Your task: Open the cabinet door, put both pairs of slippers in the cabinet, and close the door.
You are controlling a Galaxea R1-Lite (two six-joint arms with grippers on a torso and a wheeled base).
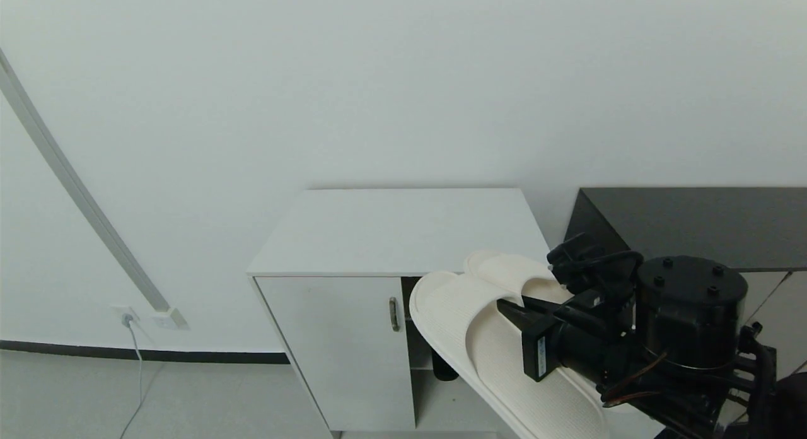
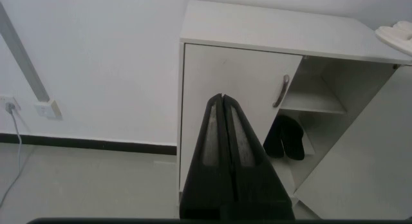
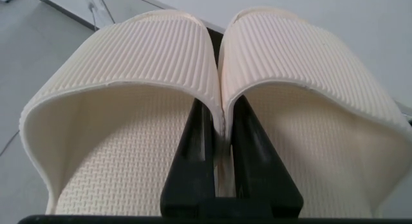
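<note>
The white cabinet (image 1: 397, 231) stands against the wall, its left door (image 1: 334, 344) closed with a metal handle (image 1: 394, 314). Its right side is open, the door (image 2: 367, 159) swung outward. A black pair of slippers (image 2: 288, 139) sits on the lower shelf, partly seen as a dark shape (image 1: 443, 366) in the head view. My right gripper (image 1: 514, 313) is shut on the inner edges of a cream pair of slippers (image 1: 466, 319), held just in front of the opening, toes toward the cabinet. From the wrist, my right gripper (image 3: 222, 114) pinches the cream slippers (image 3: 154, 63) together. My left gripper (image 2: 222, 102) is shut and empty, low before the cabinet.
A dark-topped unit (image 1: 693, 224) stands right of the cabinet. On the wall to the left are a slanted cable duct (image 1: 75, 187) and a socket with a plugged cable (image 1: 126, 316) hanging to the floor. Bare floor (image 1: 157, 395) lies left of the cabinet.
</note>
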